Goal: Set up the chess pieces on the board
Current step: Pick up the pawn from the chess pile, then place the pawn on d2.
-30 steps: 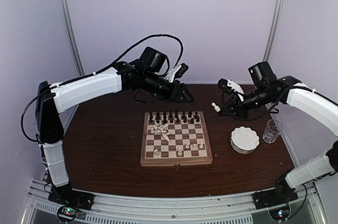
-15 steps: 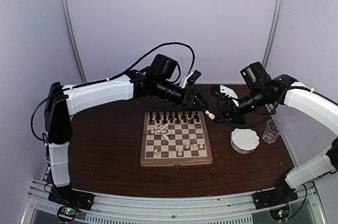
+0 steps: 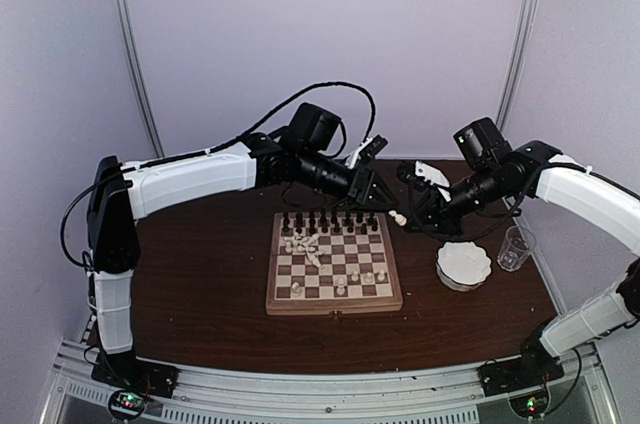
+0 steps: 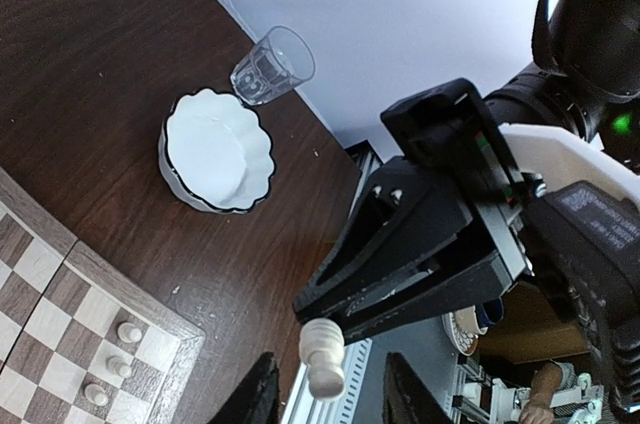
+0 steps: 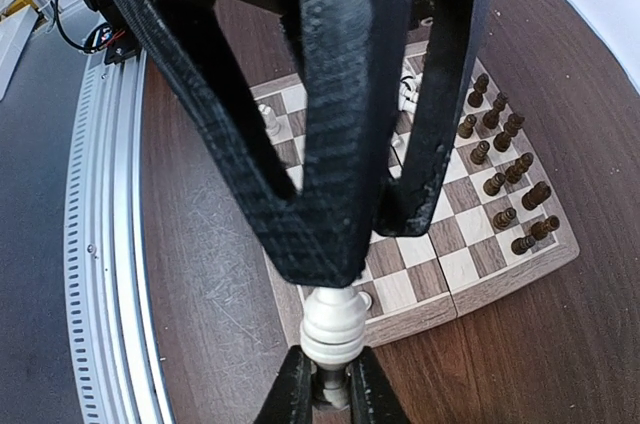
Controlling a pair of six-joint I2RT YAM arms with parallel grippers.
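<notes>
The dark brown wooden tabletop (image 3: 200, 264) carried three things. The chessboard (image 3: 334, 306) sat flat near the middle. Off to its right, apart from it, rested the white scalloped bowl (image 3: 464, 264). A clear drinking glass (image 3: 515, 248) stood just beside that bowl, farther right.

Board (image 3: 334, 263) lies in middle of table (image 3: 200, 274): row of pieces (image 3: 330, 221) along far edge, heap (image 3: 303, 242) just before it, a few others (image 3: 340, 284) at front. Bowl (image 3: 463, 264) sits right of board, glass (image 3: 515, 248) behind-right of bowl. One piece (image 3: 397, 216) in right gripper (image 3: 406, 216), by board's far-right corner.
</notes>
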